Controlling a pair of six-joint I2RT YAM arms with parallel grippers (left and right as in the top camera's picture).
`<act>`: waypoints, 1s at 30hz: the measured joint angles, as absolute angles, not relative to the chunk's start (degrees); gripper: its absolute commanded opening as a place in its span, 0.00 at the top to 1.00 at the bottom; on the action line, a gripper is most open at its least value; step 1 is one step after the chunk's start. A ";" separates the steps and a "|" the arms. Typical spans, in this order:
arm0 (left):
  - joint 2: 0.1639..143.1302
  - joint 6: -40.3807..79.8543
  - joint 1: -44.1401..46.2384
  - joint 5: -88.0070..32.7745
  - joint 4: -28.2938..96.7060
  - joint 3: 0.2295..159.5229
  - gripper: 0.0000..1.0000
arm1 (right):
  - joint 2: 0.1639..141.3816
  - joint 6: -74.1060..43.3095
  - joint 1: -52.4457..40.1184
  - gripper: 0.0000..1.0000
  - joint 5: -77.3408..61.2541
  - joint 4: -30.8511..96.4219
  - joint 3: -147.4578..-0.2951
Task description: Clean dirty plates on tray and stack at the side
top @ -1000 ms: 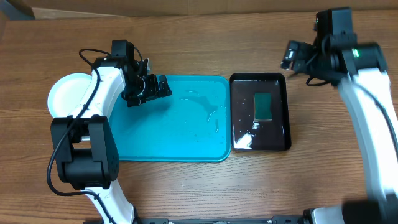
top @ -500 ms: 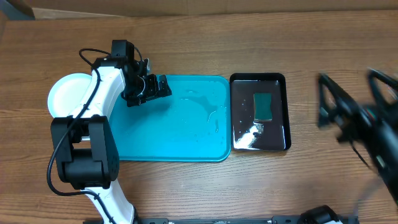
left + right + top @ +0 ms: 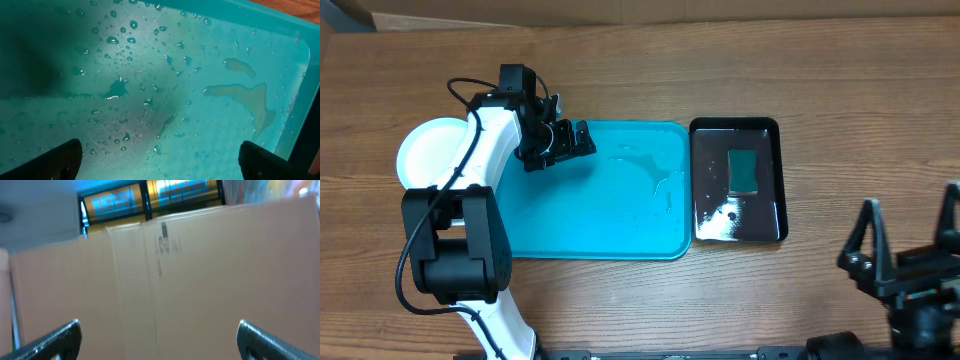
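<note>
The turquoise tray (image 3: 610, 215) lies in the middle of the table, wet and with no plates on it. In the left wrist view its wet floor (image 3: 150, 75) fills the frame. A white plate (image 3: 428, 150) sits on the table left of the tray, partly hidden by the left arm; whether others lie under it I cannot tell. My left gripper (image 3: 570, 142) is open and empty over the tray's far left corner; its fingertips show in the left wrist view (image 3: 160, 160). My right gripper (image 3: 910, 245) is open and empty near the front right edge, and its wrist view (image 3: 160, 335) faces a cardboard box.
A glossy black tray (image 3: 738, 180) with a green sponge (image 3: 744, 170) and a white glare of light stands right of the turquoise tray. A cardboard box (image 3: 200, 280) fills the right wrist view. Bare wood table (image 3: 860, 130) lies to the right.
The right arm has swung from the far right of the table down to the front right edge. The left arm and gripper have not moved.
</note>
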State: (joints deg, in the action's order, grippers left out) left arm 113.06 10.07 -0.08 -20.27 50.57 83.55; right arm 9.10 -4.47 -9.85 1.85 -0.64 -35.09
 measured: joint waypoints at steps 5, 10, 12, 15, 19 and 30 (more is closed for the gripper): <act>113.06 10.07 -0.08 -20.27 50.57 83.55 0.00 | 3.95 -4.47 -9.78 0.00 -0.16 -13.54 -19.09; 113.06 10.07 -0.08 -20.27 50.59 83.55 0.00 | 1.08 -4.49 -9.78 0.00 -1.67 -15.42 -8.95; 113.06 10.07 -0.08 -20.27 50.57 83.55 0.00 | 0.95 -4.49 -9.78 0.00 -1.98 -15.35 -6.39; 113.06 10.07 -0.08 -20.27 50.57 83.55 0.00 | 0.95 -4.47 -9.78 0.00 -2.22 -15.27 -3.16; 113.06 10.07 -0.08 -20.27 50.57 83.55 0.00 | 0.80 -4.47 -9.76 0.00 -2.37 -7.51 -1.04; 113.06 10.07 -0.08 -20.27 50.57 83.55 0.00 | 0.84 -0.36 -7.53 0.00 -2.33 5.15 -1.04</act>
